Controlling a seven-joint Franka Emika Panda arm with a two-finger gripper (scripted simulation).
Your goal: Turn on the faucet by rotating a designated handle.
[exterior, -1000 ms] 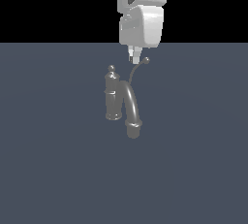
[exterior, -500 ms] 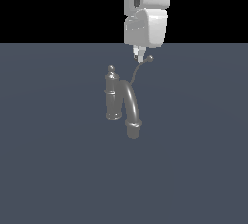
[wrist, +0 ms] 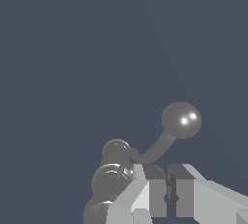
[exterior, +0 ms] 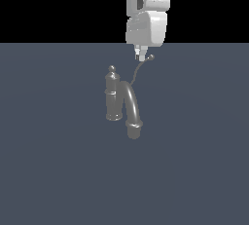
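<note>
Handle [exterior: 141, 68] first: thin curved grey lever, rising off the post area behind the spout and ending in a small ball tip [exterior: 151, 57] up near the horizon line. In the wrist view that ball [wrist: 181, 120] looks big and shiny, w/ the lever stem curving back toward the post knob [wrist: 116, 150]. Faucet [exterior: 121, 102] stands mid-scene on the dark blue-grey floor [exterior: 48, 170]: upright post w/ knob top, thick arched spout coming fwd and down to a wider tip.

Gripper [exterior: 140, 56] hangs just above the lever, fingertips right beside the ball, on the exterior view's left of it. The lever is moving, so there's contact. Jaws are nearly together, only a slim gap between the pads [wrist: 156, 196] in the wrist view, nothing held in it.

Step in hand, by my read: already pushing the lever round, not grabbing it. Narrow jaws suit that, they act as one stiff finger. To do it well: drop a touch so the fingertips sit below the ball on the stem, press sideways, follow an arc about the post. Too high and the tips may slip over the ball. Keep clear of the spout.
</note>
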